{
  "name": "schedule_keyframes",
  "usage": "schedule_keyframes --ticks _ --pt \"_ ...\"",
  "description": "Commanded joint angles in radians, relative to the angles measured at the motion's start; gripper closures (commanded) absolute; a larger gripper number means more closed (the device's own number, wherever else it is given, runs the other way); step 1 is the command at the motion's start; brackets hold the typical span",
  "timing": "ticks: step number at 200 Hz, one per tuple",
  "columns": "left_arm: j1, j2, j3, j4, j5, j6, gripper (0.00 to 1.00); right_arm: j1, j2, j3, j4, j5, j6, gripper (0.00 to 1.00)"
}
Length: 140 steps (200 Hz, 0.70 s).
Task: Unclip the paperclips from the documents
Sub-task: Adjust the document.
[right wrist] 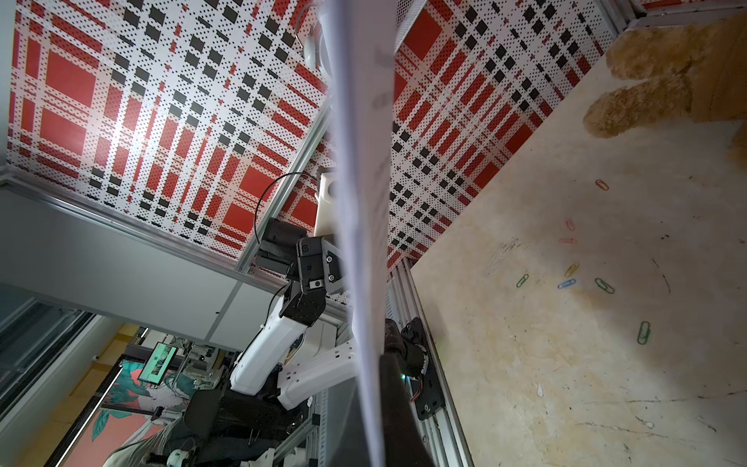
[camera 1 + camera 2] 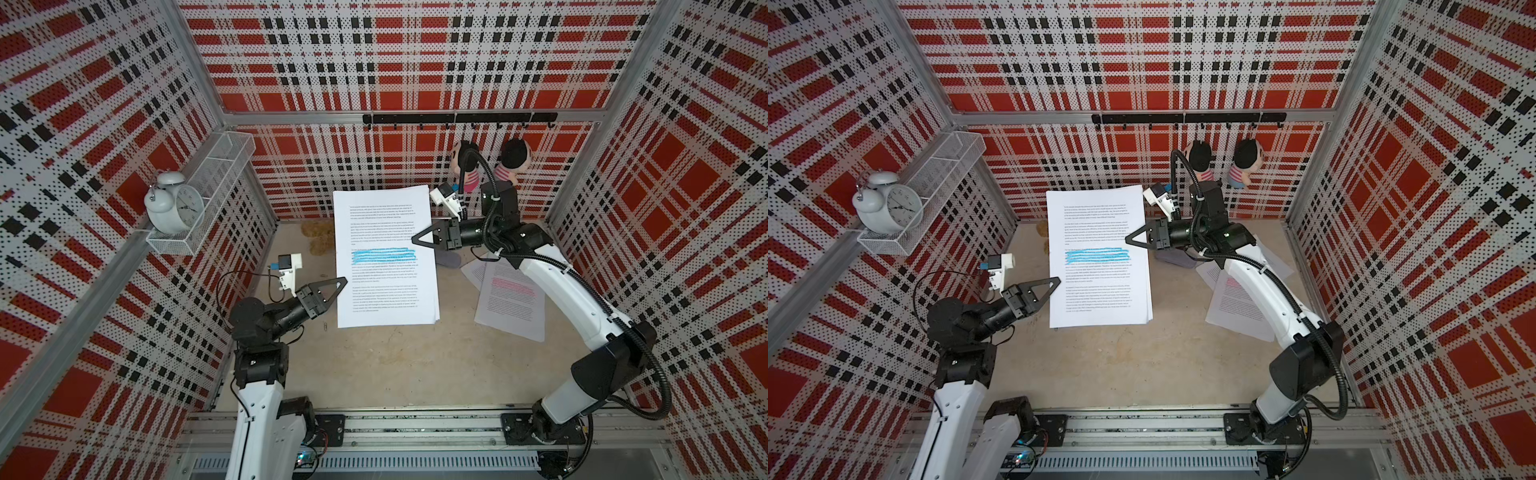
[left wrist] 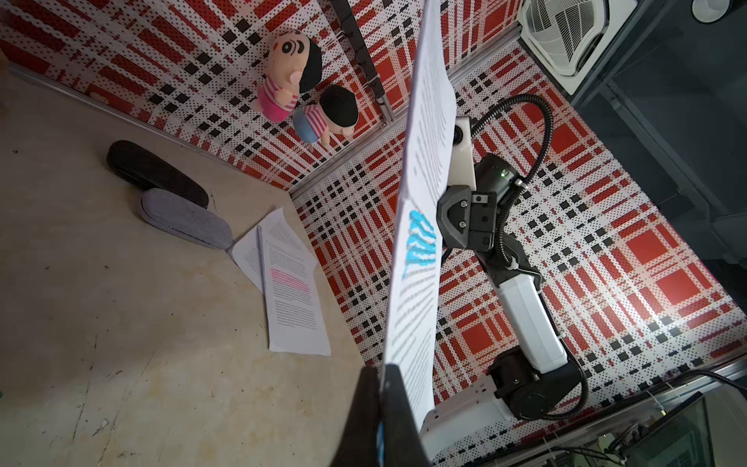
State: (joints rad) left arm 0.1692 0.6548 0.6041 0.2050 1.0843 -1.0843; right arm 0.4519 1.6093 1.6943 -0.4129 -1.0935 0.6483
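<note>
left wrist: left gripper (image 3: 380, 370) pinched shut on lifted blue-band document (image 3: 426, 161) edge, right gripper (image 1: 380, 360) likewise on opposite edge; keep pull even or sheets tear

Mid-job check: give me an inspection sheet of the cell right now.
Surface: beige tabletop, scuffed and stained.
Job's things: blue-highlighted document held up off the table; pink-highlighted document lying flat at the right; loose paperclips on the table.
Clutter: black glasses case and grey glasses case, touching; brown plush toy at the back.
Grippers: left gripper and right gripper each shut on an edge of the blue-highlighted document.
Cables: ribbed black hose along the right arm; thin black wire looped by the left wrist.
Surroundings: plaid perforated walls, alarm clock on a wire shelf, two dolls under a hook rail.
</note>
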Motion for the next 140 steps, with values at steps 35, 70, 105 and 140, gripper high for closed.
schedule_keyframes --ticks 35,70,105,140 --pt "0.049 0.016 0.048 -0.202 -0.07 0.115 1.0 -0.128 -0.09 -0.046 0.178 0.024 0.049 1.0" --pt "0.047 0.031 0.099 -0.201 -0.06 0.106 1.0 -0.11 -0.109 -0.169 0.446 -0.016 0.236 1.0" --pt "0.047 0.037 0.117 -0.134 -0.053 0.055 1.0 -0.04 -0.094 -0.239 0.653 -0.01 0.372 0.72" --pt "0.046 0.024 0.072 0.07 -0.068 -0.108 1.0 0.035 -0.071 -0.272 0.755 0.018 0.425 0.52"
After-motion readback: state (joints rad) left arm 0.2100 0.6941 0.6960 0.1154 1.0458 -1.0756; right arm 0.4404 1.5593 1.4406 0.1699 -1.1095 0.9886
